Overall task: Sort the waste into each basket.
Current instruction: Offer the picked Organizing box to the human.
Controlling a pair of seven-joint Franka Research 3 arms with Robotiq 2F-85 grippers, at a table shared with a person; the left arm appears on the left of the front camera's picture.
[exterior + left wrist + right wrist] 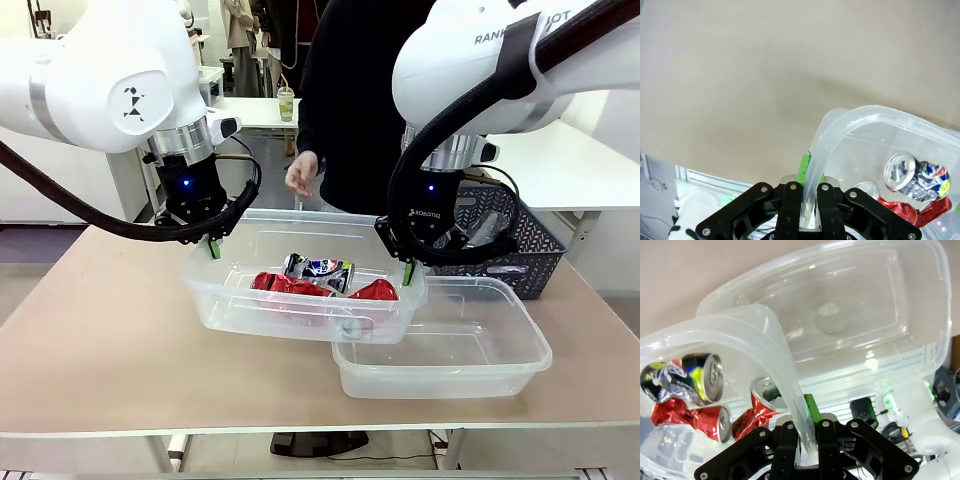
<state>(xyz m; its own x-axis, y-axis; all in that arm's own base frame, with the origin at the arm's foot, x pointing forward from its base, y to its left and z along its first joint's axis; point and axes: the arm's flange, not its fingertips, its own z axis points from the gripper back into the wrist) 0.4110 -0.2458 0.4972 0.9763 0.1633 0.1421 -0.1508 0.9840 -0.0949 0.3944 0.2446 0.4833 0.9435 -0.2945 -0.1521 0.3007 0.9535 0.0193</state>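
Left gripper (213, 245) and right gripper (406, 270) each clamp an opposite rim of the clear tub (235, 305), likely to share its load; crushed cans (300, 285) lie inside.

Beige table (100, 330), white tables (570, 165) behind

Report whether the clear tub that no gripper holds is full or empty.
Empty. The free tub shows a bare floor; the crushed cans lie in the other tub.
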